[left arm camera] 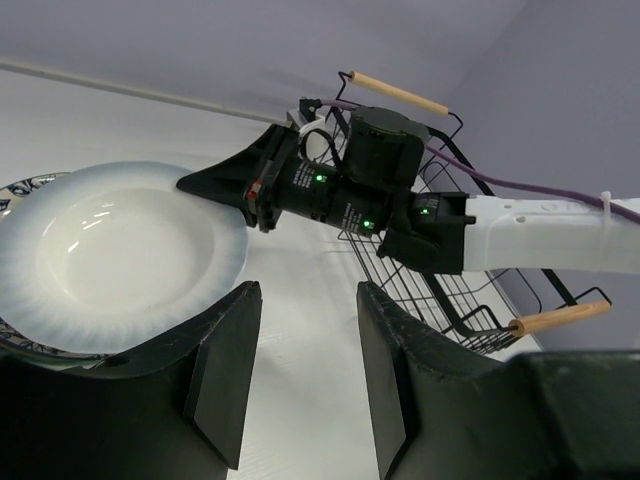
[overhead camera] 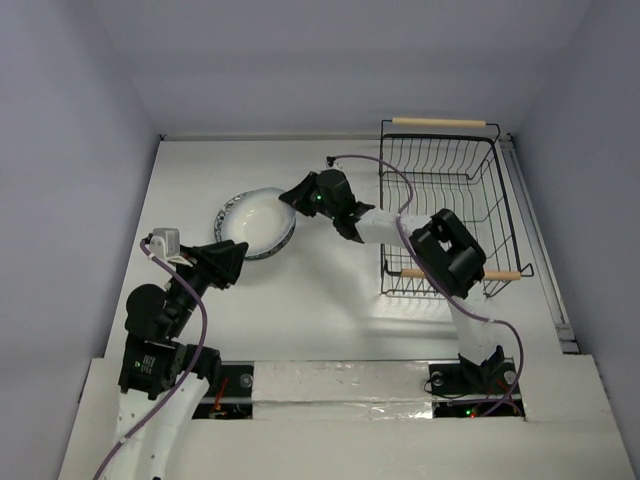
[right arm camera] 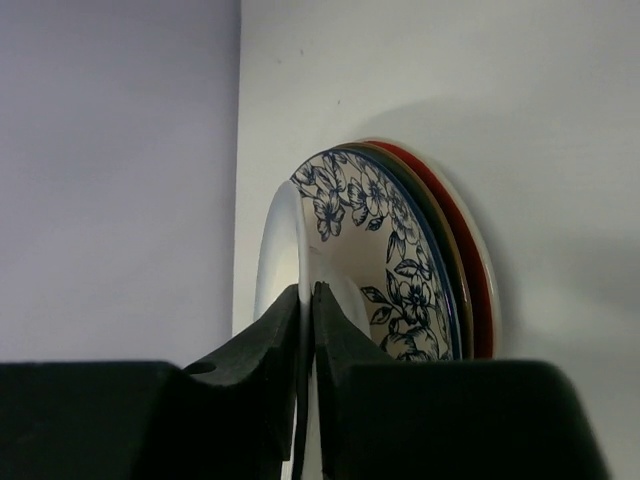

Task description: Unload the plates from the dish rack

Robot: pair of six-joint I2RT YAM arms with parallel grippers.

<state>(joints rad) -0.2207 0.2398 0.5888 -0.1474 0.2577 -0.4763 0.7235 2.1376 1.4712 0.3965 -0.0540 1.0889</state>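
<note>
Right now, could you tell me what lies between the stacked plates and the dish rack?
The right arm, its gripper shut on the top white plate at its rim, spans that stretch of table; the top external view shows it.

Top plate [left arm camera: 120,260] covers the stack. Blue-ornament plate [right arm camera: 385,255] shows only in part, red plate [right arm camera: 482,290] as a thin edge. Left wrist view crops the stack. Right arm [overhead camera: 445,255] hides the dish rack [overhead camera: 460,165] near end.
</note>
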